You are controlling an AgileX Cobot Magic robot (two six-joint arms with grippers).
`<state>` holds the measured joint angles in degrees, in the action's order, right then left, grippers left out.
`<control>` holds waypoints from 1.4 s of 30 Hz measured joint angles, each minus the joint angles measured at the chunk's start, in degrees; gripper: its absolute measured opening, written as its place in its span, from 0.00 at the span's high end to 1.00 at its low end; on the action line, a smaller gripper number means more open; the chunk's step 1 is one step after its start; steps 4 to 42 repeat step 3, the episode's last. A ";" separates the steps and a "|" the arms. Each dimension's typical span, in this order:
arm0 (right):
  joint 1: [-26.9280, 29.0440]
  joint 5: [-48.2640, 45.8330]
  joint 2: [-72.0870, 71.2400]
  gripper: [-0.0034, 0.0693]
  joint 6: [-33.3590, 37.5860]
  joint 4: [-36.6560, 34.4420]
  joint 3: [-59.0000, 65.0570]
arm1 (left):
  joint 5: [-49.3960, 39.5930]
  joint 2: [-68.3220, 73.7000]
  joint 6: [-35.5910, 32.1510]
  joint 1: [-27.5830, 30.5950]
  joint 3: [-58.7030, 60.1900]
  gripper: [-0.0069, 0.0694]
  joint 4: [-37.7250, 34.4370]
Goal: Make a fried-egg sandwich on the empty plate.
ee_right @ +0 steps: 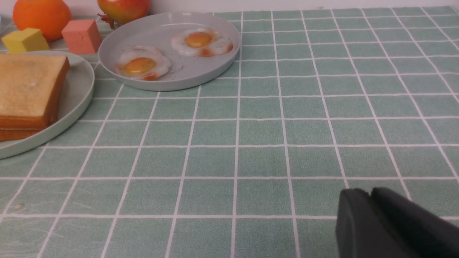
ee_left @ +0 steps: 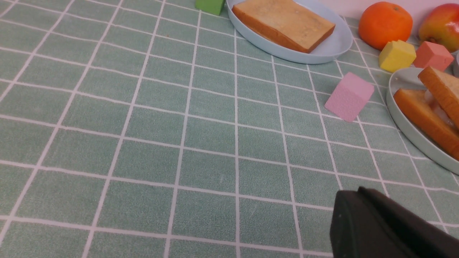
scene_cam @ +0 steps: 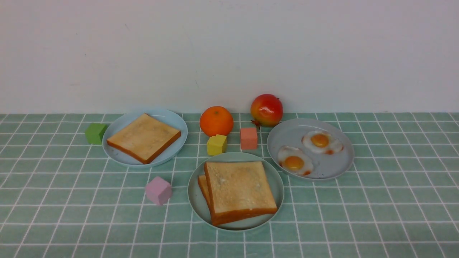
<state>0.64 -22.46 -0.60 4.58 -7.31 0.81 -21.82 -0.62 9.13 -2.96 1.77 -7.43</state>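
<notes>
Left jaws (ee_left: 353, 195) clenched empty, right jaws (ee_right: 370, 195) I can't call, so don't nudge that lopsided fried-egg sandwich (scene_cam: 241, 188) on its mint-green plate (scene_cam: 247, 225)!

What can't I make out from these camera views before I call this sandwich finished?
- Egg in the sandwich: front view, hidden by the upper toast; left wrist view shows only a pale strip between slices.
- Lower toast: front view, mostly covered by the upper one.
- Green plate: left wrist view, cut off by the picture's edge.
- Right gripper: right wrist view, dark and blurred, cut off by the edge; opening unclear.
</notes>
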 joint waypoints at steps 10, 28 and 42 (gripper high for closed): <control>0.00 0.00 0.00 0.85 0.00 0.00 0.00 | 0.00 0.00 0.00 0.00 0.00 0.91 0.00; 0.00 0.00 0.00 0.85 0.00 0.00 0.00 | 0.00 0.00 0.00 0.00 0.00 0.91 0.00; 0.00 0.00 0.00 0.85 0.00 0.00 0.00 | 0.00 0.00 0.00 0.00 0.00 0.91 0.00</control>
